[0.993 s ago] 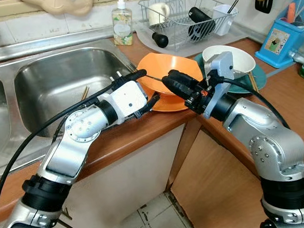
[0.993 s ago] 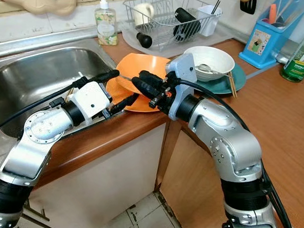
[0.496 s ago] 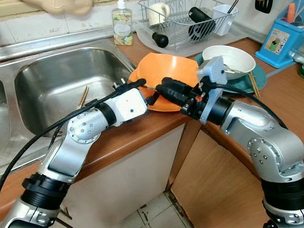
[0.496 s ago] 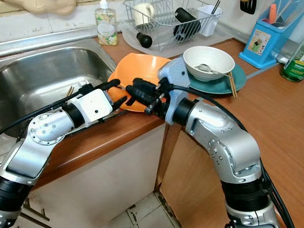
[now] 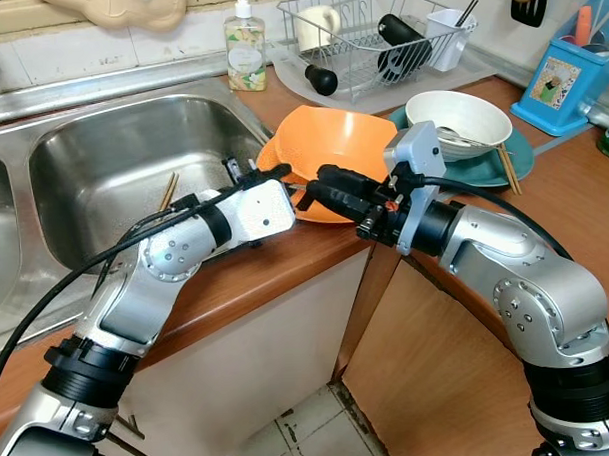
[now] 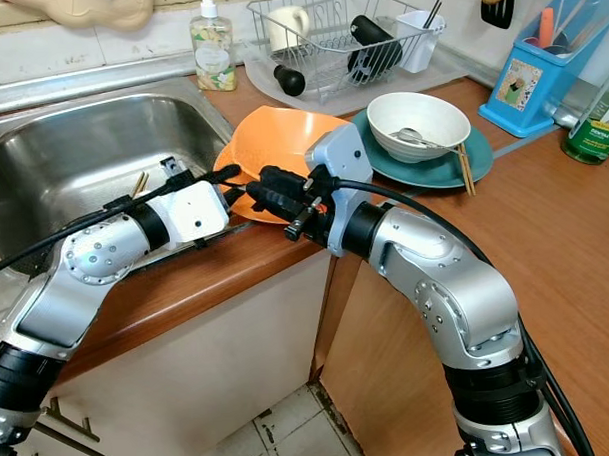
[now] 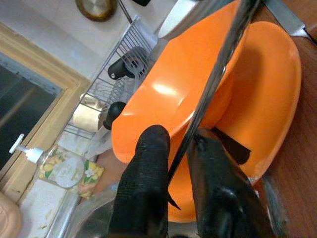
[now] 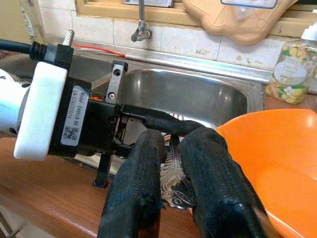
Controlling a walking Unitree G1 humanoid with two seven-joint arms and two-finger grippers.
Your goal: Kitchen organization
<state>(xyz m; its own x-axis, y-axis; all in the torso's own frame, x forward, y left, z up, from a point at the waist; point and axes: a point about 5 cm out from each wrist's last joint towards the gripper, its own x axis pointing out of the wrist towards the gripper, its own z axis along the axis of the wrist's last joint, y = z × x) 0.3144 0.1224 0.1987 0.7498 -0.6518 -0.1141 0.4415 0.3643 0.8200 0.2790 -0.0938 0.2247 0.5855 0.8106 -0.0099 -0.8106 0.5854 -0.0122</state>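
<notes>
A thin metal utensil (image 7: 218,74) with an ornate handle (image 8: 173,179) runs between my two grippers at the counter's front edge. My right gripper (image 5: 321,185) is shut on the handle end. My left gripper (image 5: 291,180) faces it from the sink side, its fingers (image 7: 148,163) closed on the utensil's slim shaft. The two grippers nearly touch tip to tip. Just behind them an orange bowl (image 5: 342,142) sits tilted on an orange plate (image 5: 334,213). The utensil's far tip is hidden.
A steel sink (image 5: 112,160) with chopsticks (image 5: 169,190) in it lies to the left. A white bowl (image 5: 459,118) on a teal plate (image 5: 519,160) stands to the right. A dish rack (image 5: 378,35), soap bottle (image 5: 244,45) and blue holder (image 5: 564,79) line the back.
My left gripper, open a second ago, has shut on the utensil. The right arm has carried the utensil left and lower, toward the left gripper.
</notes>
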